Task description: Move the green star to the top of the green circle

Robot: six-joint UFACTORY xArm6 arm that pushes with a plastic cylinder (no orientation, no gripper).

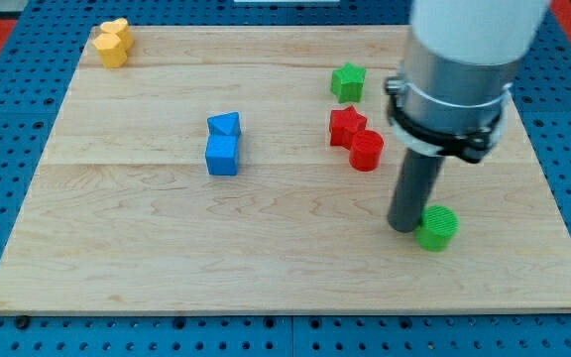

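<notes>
The green star (pixel 347 81) lies near the board's top, right of centre. The green circle (pixel 437 227) sits low on the view's right. My tip (pixel 405 228) is the lower end of the dark rod. It stands right beside the green circle's left side, touching or nearly touching it. The green star is well above my tip and somewhat to the left, with the red blocks in between.
A red star (pixel 346 126) and a red circle (pixel 366 151) sit together below the green star. Two blue blocks (pixel 223 144) lie left of centre. Two yellow blocks (pixel 113 43) sit at the top left corner. The wooden board (pixel 147 248) rests on a blue pegboard.
</notes>
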